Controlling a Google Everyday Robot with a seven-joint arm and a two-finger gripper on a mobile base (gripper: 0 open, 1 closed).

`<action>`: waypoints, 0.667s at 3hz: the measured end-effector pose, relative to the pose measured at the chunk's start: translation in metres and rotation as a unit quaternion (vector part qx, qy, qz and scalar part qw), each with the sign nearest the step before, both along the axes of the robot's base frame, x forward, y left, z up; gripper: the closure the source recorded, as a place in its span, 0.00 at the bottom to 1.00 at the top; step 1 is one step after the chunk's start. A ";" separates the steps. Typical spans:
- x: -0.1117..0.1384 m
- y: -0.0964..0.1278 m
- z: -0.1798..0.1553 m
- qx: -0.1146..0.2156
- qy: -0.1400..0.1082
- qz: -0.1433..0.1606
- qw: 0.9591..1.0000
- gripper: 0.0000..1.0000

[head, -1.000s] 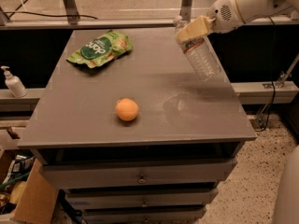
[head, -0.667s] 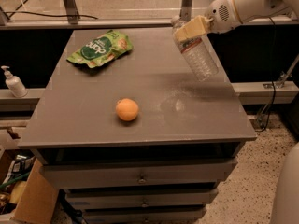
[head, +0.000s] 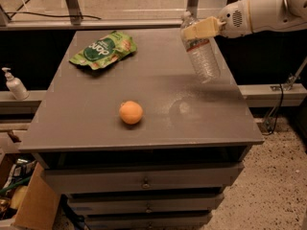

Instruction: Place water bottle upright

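The water bottle (head: pixel 201 51) is a clear ribbed plastic bottle with a white cap and a label band near its neck. It hangs in the air above the right side of the grey table (head: pixel 96 119), neck up and tilted, its base leaning down to the right. My gripper (head: pixel 199 28) comes in from the right on a white arm and its tan fingers (head: pixel 204 28) are shut on the bottle's upper part, just below the cap. The bottle's base is off the tabletop.
An orange (head: pixel 131 112) lies near the table's front middle. A green snack bag (head: pixel 103 49) lies at the back left. A white pump-dispenser bottle (head: pixel 14 84) stands on a ledge to the left. Drawers sit below the tabletop; a cardboard box (head: pixel 29 205) is at the lower left.
The gripper and the held bottle's neck have shifted slightly right and up and the bottle stands a little nearer to upright. Nothing else has moved.
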State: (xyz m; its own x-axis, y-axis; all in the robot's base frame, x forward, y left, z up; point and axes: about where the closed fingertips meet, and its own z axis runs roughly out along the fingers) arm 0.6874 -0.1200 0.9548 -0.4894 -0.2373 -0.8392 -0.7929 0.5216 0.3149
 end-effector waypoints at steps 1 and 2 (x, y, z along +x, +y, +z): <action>0.006 0.007 0.012 0.063 -0.051 -0.009 0.997 1.00; 0.008 0.011 0.022 0.110 -0.108 -0.014 0.988 1.00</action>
